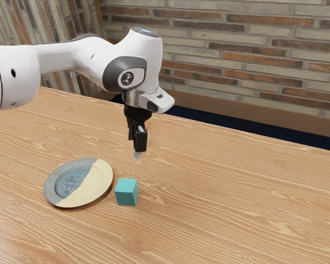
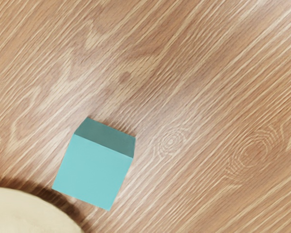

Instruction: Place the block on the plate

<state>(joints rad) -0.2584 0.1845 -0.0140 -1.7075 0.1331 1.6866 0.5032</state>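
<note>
Brick wall (image 1: 236, 55) behind, the tool (image 1: 135, 147) is hovering, fingers (image 1: 140, 140) apart, likely for straddling the teal cube (image 1: 126, 192) sitting at exterior-view three o'clock of the two-tone plate (image 1: 93, 184).

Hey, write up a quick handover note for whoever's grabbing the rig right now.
Claw: empty, hovering above the table; whether it's open or shut, I can't tell.
Block: on the table, right beside the plate, on its exterior view's right side.
Plate: flat on the table, face up.
Done: block not yet gripped or placed.
Left: line up over the block, grip it, lift, set it on the plate, let go.
</note>
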